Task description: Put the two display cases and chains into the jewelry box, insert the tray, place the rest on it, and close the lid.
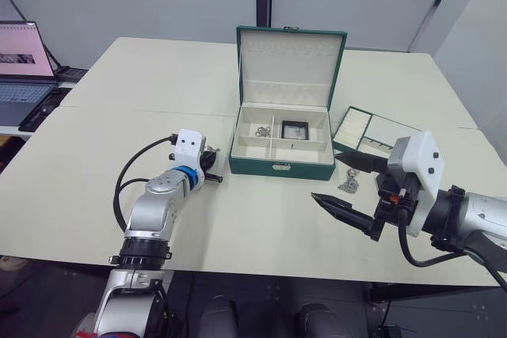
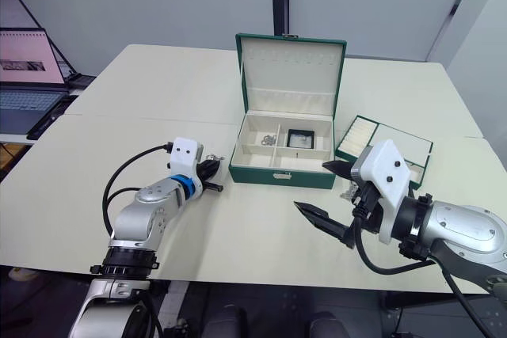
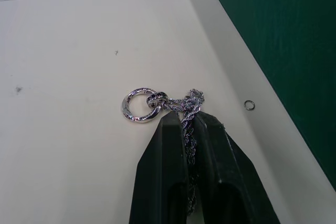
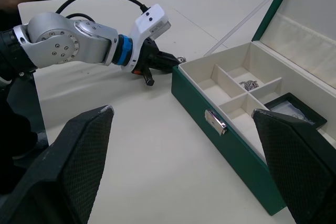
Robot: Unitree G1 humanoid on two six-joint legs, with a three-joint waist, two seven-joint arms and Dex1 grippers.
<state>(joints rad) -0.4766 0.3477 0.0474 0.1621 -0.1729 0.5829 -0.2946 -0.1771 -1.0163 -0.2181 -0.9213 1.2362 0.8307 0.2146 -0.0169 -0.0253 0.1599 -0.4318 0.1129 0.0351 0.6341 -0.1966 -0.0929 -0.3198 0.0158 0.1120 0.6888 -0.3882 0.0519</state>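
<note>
Silvery chain [image 3: 185, 109] between left hand [image 3: 185, 124] fingers

1. we see the jewelry box [image 2: 283, 152] open on the worktop [image 2: 119, 116], its lid [image 2: 290, 69] upright.
2. one display case [image 2: 299, 139] and a chain [image 2: 268, 139] lie inside.
3. our left hand [image 2: 211, 174] sits beside the box; our right hand [image 2: 326, 194], fingers spread, hovers near the tray [image 2: 396, 146].
</note>
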